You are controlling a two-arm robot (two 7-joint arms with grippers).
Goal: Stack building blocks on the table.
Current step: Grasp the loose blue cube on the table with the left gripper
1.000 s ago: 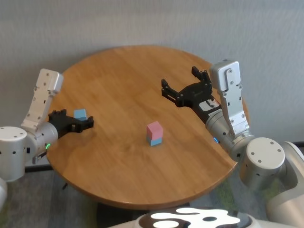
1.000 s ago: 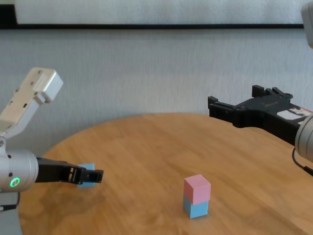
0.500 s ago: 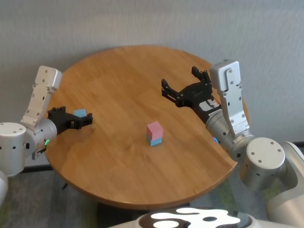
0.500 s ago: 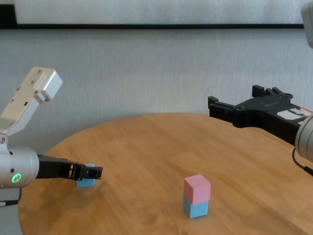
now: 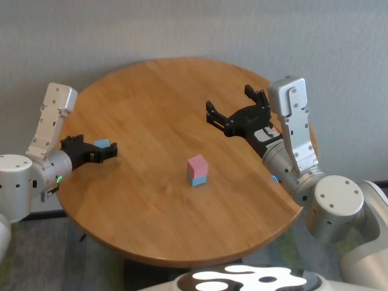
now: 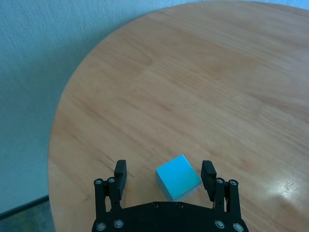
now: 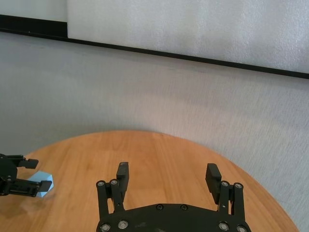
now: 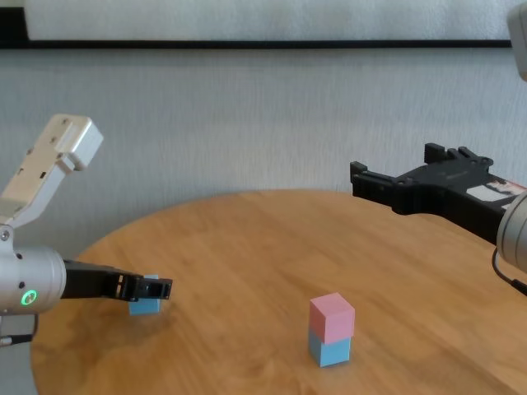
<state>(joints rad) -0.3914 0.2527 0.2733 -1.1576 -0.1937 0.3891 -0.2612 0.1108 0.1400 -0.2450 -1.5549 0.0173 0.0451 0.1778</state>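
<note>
Head view: the left gripper (image 5: pixel 102 150), jaws spread, has eased toward twelve o'clock — the loose blue block (image 6: pixel 177 177) sits between its fingers, ungrasped. Pink-on-blue stack (image 5: pixel 197 170) waits mid-table (image 5: pixel 151 91); right gripper (image 5: pixel 237 109) hovers open at two o'clock.

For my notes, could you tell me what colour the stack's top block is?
Pink; the top block shows best in the chest view.

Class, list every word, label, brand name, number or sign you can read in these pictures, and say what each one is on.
None can be read: the blocks, table and wall are plain.
White label with red marks on the right gripper, behind its fingers: too small to read.
Left gripper, around the loose blue block: no lettering.
Pink block and blue block under it: no lettering.
Table: no lettering.
</note>
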